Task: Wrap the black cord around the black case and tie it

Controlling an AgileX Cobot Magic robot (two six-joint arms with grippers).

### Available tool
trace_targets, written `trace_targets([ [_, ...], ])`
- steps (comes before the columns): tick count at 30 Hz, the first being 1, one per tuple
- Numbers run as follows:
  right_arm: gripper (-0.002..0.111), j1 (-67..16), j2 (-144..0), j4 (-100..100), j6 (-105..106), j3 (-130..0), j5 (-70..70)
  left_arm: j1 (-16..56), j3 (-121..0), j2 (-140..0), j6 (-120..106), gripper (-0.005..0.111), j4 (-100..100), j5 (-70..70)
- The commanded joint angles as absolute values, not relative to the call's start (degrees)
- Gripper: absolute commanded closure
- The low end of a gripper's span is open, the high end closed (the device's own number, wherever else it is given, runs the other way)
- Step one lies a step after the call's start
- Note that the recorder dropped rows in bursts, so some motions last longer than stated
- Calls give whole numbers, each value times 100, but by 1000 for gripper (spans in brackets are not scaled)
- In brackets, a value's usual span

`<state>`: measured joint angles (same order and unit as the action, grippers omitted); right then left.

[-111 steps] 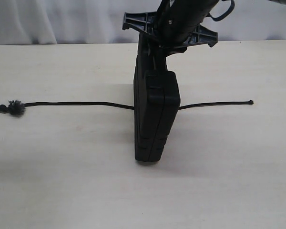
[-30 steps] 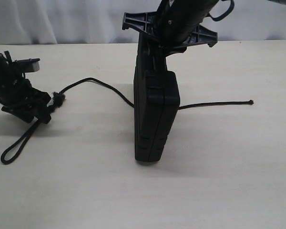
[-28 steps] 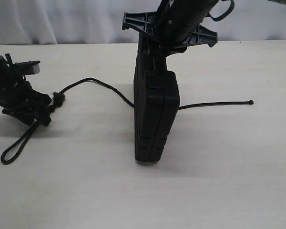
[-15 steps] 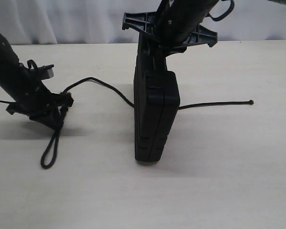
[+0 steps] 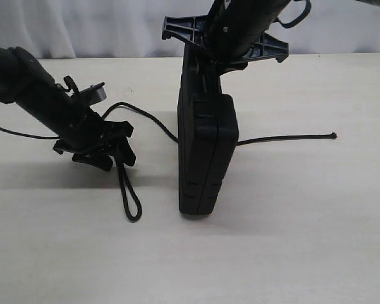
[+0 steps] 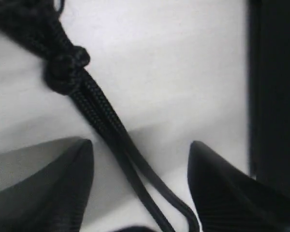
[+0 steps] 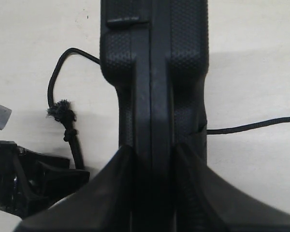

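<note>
1. While my right fingers [image 7: 111,193] clamped the case [image 5: 206,152] upright on its edge on the bench [image 5: 304,221], the cord [image 5: 145,117] came out on both sides of it.
2. My left fingers [image 6: 63,179] hung just left of the case, with the doubled cord between them near its knot [image 7: 62,110]. They looked apart; whether they pinched it I could not tell.
3. Wrapping well, I judged, called for a firm pinch first. Next I would leave the loop [image 5: 130,199] on the bench and take the cord anew near its knot.
4. Any slack risked the turn slipping off.
</note>
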<state>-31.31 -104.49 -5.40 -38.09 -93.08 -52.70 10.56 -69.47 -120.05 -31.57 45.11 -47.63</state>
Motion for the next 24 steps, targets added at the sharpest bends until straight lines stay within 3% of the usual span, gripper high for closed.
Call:
trace_targets([
  [1,104,-3144,-10410,-488,-3834,-9330,-5232,1055,-7039,-11588,-3721,49,4184,-4693],
  [5,104,-3144,-10410,-488,-3834,-9330,-5232,1067,-7305,-11139,-4774,49,3504,-4678],
  [15,104,-3144,-10410,-488,-3834,-9330,-5232,1448,-7318,-11089,-11116,49,2636,-4519],
  [24,104,-3144,-10410,-488,-3834,-9330,-5232,1537,-7318,-11692,-11718,49,2041,-3572],
])
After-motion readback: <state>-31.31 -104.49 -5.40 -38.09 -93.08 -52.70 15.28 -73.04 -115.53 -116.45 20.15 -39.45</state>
